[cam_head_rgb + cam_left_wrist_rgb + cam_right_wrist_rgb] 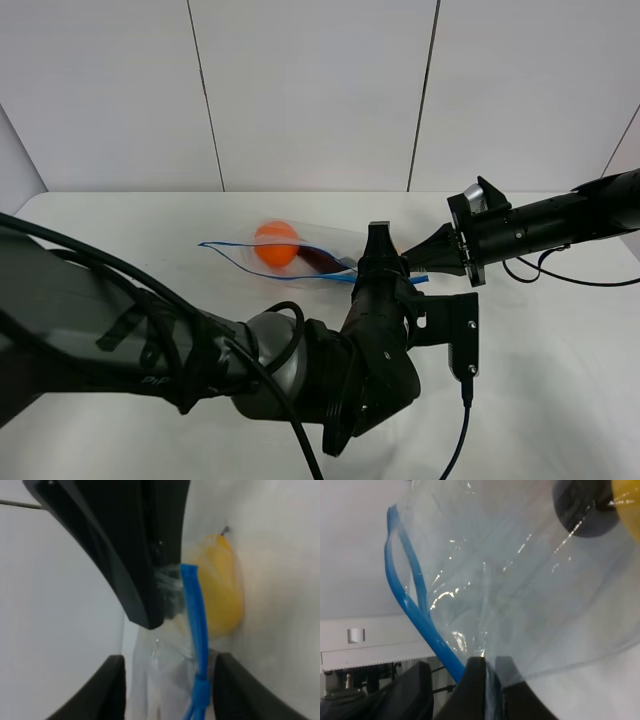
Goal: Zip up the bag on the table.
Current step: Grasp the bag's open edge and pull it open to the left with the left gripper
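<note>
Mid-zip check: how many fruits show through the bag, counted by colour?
Visible through the bag:
orange fruit: 1
dark purple fruit: 1
yellow fruit: 1
Total: 3

You have the bag [318, 243] lying on the table [560, 380], behind its middle, a round fruit [275, 243] inside toward its left end. Your right gripper [412, 264] meets its right end; your left gripper [384, 264], just left, straddles the zipper strip [195, 610].
</note>
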Action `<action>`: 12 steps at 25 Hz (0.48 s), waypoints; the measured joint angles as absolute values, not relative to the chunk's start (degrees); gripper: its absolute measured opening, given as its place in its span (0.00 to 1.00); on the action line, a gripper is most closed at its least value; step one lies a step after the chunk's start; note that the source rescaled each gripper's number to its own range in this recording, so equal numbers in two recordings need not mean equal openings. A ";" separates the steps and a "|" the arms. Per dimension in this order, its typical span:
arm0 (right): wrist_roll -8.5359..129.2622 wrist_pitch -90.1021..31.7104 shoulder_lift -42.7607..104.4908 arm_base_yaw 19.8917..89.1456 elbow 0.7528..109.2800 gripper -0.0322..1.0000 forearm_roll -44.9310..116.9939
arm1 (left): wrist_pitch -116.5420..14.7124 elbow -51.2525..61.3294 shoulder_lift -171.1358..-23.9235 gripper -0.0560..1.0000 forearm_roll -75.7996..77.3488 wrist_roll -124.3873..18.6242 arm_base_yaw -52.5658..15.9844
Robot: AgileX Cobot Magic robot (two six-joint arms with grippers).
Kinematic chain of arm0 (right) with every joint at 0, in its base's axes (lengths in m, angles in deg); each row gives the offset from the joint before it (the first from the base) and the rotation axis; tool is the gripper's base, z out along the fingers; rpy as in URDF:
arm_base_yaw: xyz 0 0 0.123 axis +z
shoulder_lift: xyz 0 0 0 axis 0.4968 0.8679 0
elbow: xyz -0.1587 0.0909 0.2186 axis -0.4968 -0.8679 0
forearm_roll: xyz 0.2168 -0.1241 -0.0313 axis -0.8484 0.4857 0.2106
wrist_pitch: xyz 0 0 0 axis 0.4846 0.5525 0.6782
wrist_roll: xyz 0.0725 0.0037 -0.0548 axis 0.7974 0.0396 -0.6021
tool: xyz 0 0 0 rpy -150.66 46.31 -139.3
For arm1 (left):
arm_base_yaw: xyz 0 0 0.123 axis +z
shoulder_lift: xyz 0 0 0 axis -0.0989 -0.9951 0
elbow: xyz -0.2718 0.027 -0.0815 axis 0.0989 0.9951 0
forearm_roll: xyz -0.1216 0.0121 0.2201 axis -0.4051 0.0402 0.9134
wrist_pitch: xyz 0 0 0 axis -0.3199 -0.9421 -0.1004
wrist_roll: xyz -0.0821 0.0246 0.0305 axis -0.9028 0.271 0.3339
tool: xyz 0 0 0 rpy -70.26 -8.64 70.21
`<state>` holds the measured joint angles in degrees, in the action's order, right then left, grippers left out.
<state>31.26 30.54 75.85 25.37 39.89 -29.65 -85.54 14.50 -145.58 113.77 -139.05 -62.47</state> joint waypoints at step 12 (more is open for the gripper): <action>31.26 30.54 75.85 25.37 39.89 0.03 -29.98 | -85.31 14.50 -145.58 0.21 113.77 -138.99 -62.47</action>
<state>31.26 30.54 75.85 25.37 39.89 -29.98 -85.31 14.50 -145.58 113.77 -138.99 -62.47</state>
